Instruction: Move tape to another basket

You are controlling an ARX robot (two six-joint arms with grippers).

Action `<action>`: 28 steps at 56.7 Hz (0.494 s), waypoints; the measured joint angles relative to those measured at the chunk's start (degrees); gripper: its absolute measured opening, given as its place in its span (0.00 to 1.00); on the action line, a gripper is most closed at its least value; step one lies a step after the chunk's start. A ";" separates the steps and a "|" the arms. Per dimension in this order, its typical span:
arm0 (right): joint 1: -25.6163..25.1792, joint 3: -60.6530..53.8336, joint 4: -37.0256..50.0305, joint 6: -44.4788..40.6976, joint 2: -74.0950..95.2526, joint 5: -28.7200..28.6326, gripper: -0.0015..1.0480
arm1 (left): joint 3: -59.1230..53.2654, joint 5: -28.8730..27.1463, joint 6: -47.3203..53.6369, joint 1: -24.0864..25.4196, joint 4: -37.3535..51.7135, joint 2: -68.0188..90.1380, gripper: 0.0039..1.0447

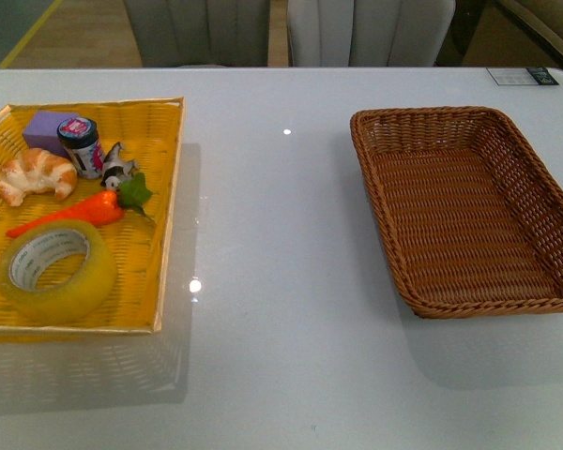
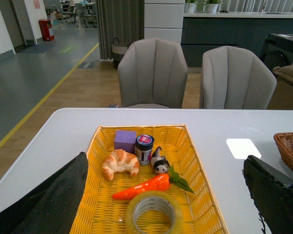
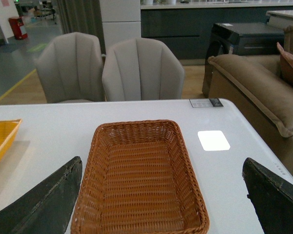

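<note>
Left wrist view: tape flat in yellow woven tray, centred between wide-spread jaws of left gripper, untouched; right gripper likewise spread, facing wicker basket.

The white table carries a yellow tray and the basket, well apart.

Reading now: nothing legible | tape core, close in between the jaws of my left gripper: printed, too small to read | jar label, further out past those jaws: blurred | card well beyond my right gripper, past the basket: unreadable
</note>
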 joint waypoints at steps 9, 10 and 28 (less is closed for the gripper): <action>0.00 0.00 0.00 0.00 0.00 0.00 0.91 | 0.00 0.00 0.00 0.00 0.00 0.00 0.92; 0.00 0.00 0.00 0.00 0.00 0.00 0.91 | 0.00 0.00 0.00 0.00 0.00 0.00 0.92; 0.02 0.00 0.02 0.00 0.00 0.00 0.91 | 0.00 0.00 0.00 0.00 0.00 0.00 0.92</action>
